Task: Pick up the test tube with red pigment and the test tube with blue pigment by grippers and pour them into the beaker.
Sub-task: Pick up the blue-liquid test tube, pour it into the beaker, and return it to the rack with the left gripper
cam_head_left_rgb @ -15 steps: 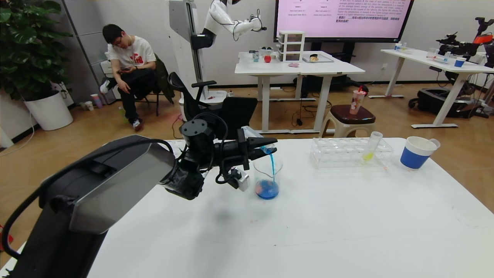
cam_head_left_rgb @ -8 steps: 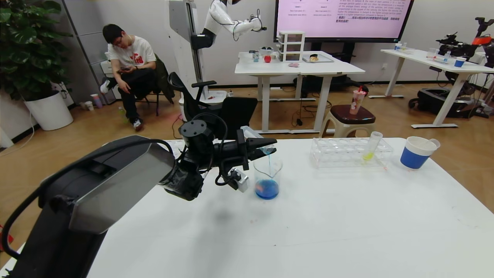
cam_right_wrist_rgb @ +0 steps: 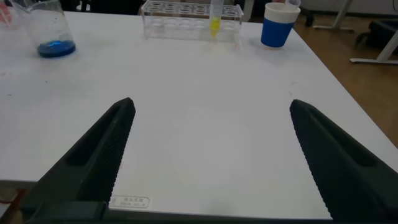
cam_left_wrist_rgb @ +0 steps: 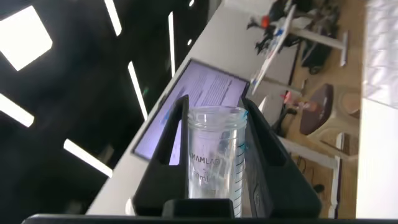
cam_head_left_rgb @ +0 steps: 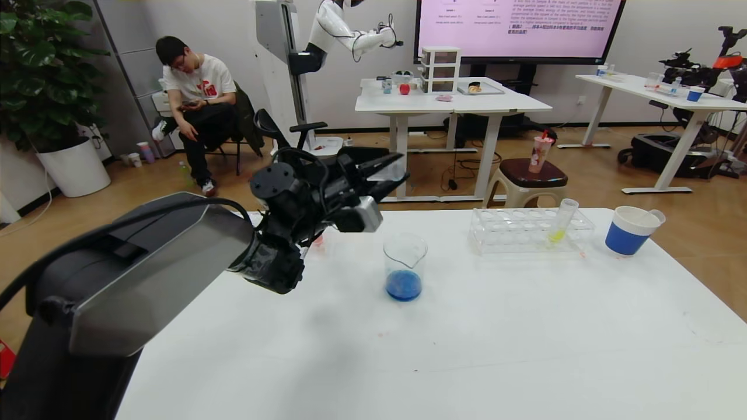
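Head view: the left gripper (cam_head_left_rgb: 388, 170) is raised over the desk's left side, clamped on the test tube with blue pigment (cam_head_left_rgb: 390, 169), above and clear of the beaker (cam_head_left_rgb: 404, 265), which stands mid-desk holding blue liquid. A tube rack (cam_head_left_rgb: 528, 229) and blue paper cup (cam_head_left_rgb: 630, 231) sit near the far right corner.

Left wrist view: both fingers (cam_left_wrist_rgb: 171, 140) press the emptied tube.

Right wrist view: the right gripper (cam_right_wrist_rgb: 211, 134) is spread wide above bare desk (cam_right_wrist_rgb: 205, 93) near the front edge.
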Robot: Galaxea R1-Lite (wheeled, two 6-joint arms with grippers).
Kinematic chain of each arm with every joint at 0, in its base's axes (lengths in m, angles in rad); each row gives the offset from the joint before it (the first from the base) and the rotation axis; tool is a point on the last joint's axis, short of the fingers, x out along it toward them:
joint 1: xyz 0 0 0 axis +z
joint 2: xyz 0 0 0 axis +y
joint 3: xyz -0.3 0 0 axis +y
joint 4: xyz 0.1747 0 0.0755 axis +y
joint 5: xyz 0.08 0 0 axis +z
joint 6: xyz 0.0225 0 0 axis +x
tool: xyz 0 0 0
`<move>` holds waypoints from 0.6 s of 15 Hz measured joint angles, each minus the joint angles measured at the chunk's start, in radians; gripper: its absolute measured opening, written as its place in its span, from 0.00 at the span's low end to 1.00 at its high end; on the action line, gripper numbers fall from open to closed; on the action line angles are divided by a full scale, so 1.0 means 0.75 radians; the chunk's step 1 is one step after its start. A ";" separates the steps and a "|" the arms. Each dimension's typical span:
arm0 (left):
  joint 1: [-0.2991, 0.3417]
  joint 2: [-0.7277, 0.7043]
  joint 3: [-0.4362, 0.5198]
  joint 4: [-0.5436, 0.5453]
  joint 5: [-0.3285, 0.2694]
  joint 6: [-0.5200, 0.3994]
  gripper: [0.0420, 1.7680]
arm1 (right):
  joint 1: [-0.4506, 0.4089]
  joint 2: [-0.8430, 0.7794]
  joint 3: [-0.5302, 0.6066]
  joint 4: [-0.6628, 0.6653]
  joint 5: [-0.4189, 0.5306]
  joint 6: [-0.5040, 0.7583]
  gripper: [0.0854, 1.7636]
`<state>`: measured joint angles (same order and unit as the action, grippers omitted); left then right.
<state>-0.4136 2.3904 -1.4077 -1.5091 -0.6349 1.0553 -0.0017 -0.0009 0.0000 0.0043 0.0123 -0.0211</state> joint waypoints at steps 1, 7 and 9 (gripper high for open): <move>-0.003 -0.016 0.024 -0.034 0.154 -0.093 0.28 | 0.000 0.000 0.000 0.001 0.000 0.001 0.98; -0.089 -0.162 0.140 0.010 1.137 -0.778 0.28 | 0.001 0.000 0.000 0.001 -0.001 0.001 0.98; -0.061 -0.222 0.164 0.106 1.257 -0.921 0.28 | 0.000 0.000 0.000 0.001 0.000 0.001 0.98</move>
<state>-0.4594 2.2236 -1.2849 -1.4298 0.3079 0.3647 -0.0017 -0.0009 0.0000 0.0047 0.0123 -0.0206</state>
